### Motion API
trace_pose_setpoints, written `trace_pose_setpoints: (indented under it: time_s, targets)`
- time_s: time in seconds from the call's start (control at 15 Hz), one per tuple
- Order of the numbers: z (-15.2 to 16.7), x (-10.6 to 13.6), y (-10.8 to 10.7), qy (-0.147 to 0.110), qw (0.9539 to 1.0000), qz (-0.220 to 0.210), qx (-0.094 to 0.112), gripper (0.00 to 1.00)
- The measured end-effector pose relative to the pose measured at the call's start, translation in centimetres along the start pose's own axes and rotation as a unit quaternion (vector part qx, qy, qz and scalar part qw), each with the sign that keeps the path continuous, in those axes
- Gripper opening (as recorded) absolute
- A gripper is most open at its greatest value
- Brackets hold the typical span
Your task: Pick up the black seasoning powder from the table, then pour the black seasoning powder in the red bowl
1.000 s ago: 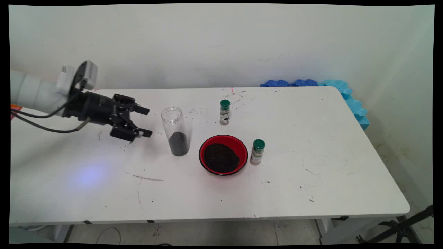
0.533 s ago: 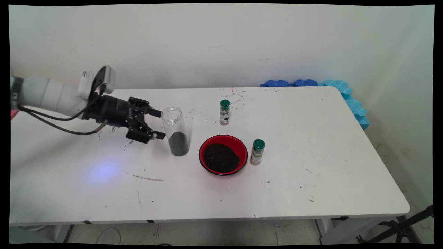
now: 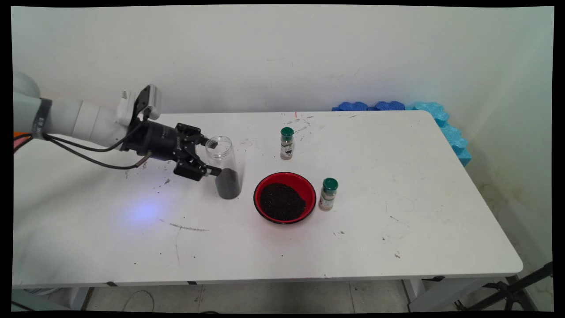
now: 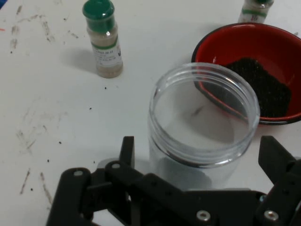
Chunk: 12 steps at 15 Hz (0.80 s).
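A: Since a second earlier the gripper [image 3: 212, 156] had travelled a little to the right, from just short of the clear jar [image 3: 224, 167] to right at it.

B: Claw state?

A: Spread wide. One finger sat on each side of the jar in the hand view [image 4: 203, 136], gap visible on both sides, no contact I could confirm. In the main view one fingertip lay by the rim, the other by the lower body.

B: Jar position?

A: Upright, left of centre, dark granules filling its bottom part, mouth uncapped. Red bowl [image 3: 285, 197] of the same dark stuff stood just right of it, close but apart. In the hand view the bowl's rim [image 4: 221, 37] showed through the jar wall.

B: Other items?

A: Two green-capped spice bottles. One [image 3: 287, 143] behind the bowl toward the wall, also seen in the hand view [image 4: 103, 40]. The other [image 3: 328, 194] just beside the bowl's right rim, nearly touching; only its middle showed in the hand view [image 4: 256, 9].

B: Open room?

A: Lots. Whole right third of the table bare apart from specks and scuffs, front strip to the near edge bare too. Left of the jar only the arm above the surface. Blue foam pieces [image 3: 423, 110] sat off the far right corner against the wall. Everything stood well in from every table edge.
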<state>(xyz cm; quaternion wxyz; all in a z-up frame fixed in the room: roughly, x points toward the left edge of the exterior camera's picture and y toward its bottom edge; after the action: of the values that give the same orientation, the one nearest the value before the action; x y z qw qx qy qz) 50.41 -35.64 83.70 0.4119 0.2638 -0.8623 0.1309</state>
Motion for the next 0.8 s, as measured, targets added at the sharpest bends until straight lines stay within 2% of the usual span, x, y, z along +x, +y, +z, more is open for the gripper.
trace_pose_setpoints:
  time_s: [0.33,0.4,0.8]
  targets:
    - [0.86,0.16,-0.49,0.002,1.0,0.001,-0.006,1.0]
    - [0.95,0.2,-0.53,0.003,1.0,-0.001,-0.008,0.0]
    - [0.48,0.32,-0.57,-0.003,0.9997,-0.01,-0.022,0.0]
